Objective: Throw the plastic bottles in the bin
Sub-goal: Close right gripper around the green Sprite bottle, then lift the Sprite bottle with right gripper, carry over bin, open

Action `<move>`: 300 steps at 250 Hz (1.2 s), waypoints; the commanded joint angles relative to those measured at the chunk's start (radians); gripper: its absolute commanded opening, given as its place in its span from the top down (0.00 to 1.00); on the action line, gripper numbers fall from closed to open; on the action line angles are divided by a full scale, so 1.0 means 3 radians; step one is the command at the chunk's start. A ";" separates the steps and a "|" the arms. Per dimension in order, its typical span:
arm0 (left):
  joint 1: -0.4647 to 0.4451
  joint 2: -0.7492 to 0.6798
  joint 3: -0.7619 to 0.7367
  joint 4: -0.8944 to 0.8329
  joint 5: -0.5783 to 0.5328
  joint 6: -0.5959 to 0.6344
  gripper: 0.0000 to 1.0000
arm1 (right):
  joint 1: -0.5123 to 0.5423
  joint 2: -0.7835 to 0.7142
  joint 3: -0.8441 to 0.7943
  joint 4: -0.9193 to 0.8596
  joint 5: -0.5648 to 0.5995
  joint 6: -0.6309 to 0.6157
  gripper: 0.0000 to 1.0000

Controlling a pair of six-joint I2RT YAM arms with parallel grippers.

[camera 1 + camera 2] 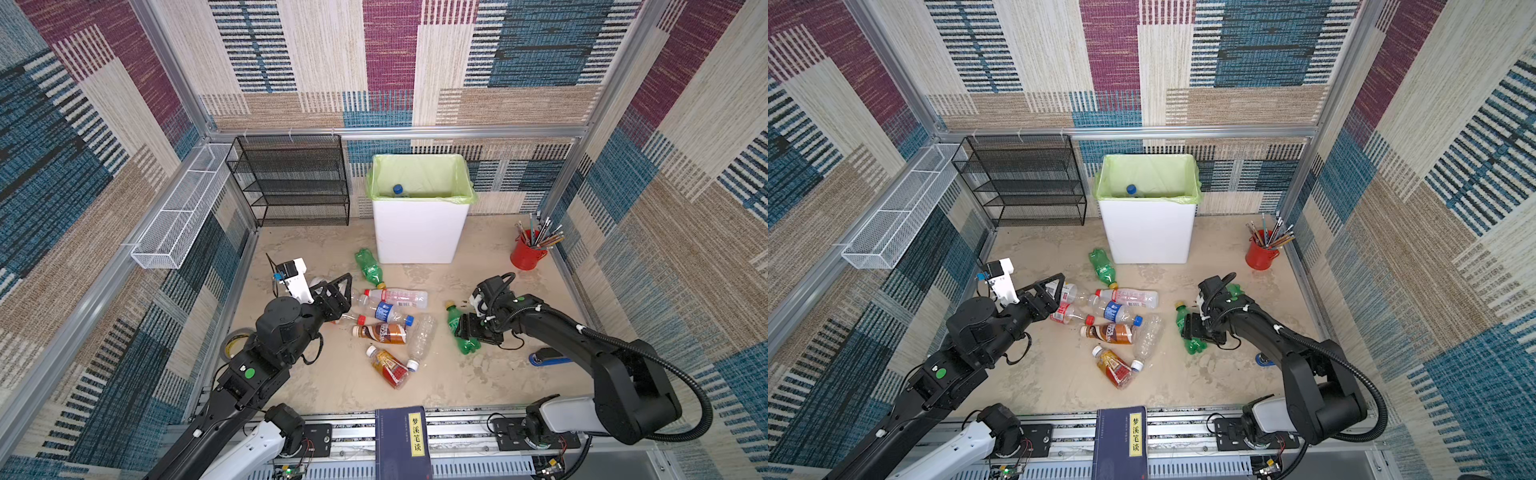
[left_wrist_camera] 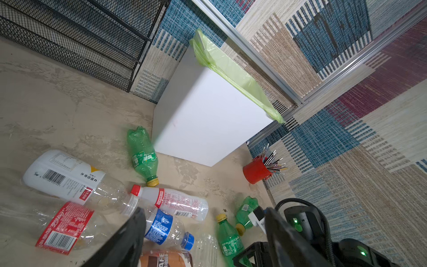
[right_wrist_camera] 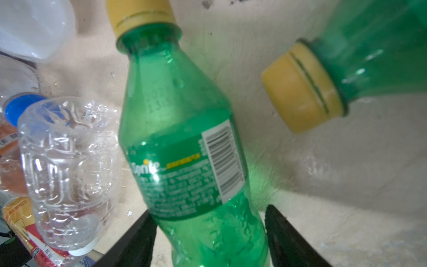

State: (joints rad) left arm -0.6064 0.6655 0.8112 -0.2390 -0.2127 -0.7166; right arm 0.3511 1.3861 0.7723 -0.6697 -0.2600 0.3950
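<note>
- Ten bottles [image 1: 397, 297], by my count, lie on the desk [image 1: 486, 257] in front of the bin [image 1: 419, 232]. One more, the blue-capped bottle [image 1: 398, 189], is already inside it.
- Green Sprite bottle [image 3: 180, 129]: flat on the desk, forward of the bin on the side of the pencil cup [image 1: 524, 253]. Its long axis runs toward the bin, with the yellow cap at the bin end.
- My right hand [image 3: 209, 210]: set across that bottle's lower half, square to the long axis, with a finger on each flank. One finger looks to touch and a sliver of desk shows beside the other, so the fingers are apart and not clamped.
- My left hand [image 2: 203, 211]: fingers apart and holding nothing, forward of the bin on the side of the black rack [image 1: 291, 178]. It hangs by the white-labelled and red-labelled bottles.
- Second green bottle [image 1: 369, 268]: at the bin's foot, cap pointing away from it.
- Third green bottle [image 3: 369, 46]: just beside the Sprite bottle, cap turned toward it.
- Judgement: my right hand is the nearer to a catch. Closing across the short axis should take the Sprite bottle, and the lift must then clear the bin's tall rim.
</note>
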 commanded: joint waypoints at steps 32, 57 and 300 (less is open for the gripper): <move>0.0001 -0.0148 -0.0053 -0.0188 -0.0109 -0.0102 0.20 | 0.0029 0.0096 0.0043 0.0166 0.0059 -0.0013 0.35; 0.0001 -0.0206 -0.0083 -0.0227 -0.0133 -0.0126 0.20 | 0.0036 0.0089 0.0033 0.0207 0.0051 0.0007 0.40; 0.0001 -0.0033 -0.0249 0.0118 -0.0182 -0.0327 0.23 | 0.0058 -0.2180 -0.1113 0.1440 -0.0176 0.0833 0.51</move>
State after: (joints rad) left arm -0.6071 0.6479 0.7418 -0.2646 -0.2615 -0.7925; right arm 0.3691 0.8028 0.4652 -0.3382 -0.3470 0.6033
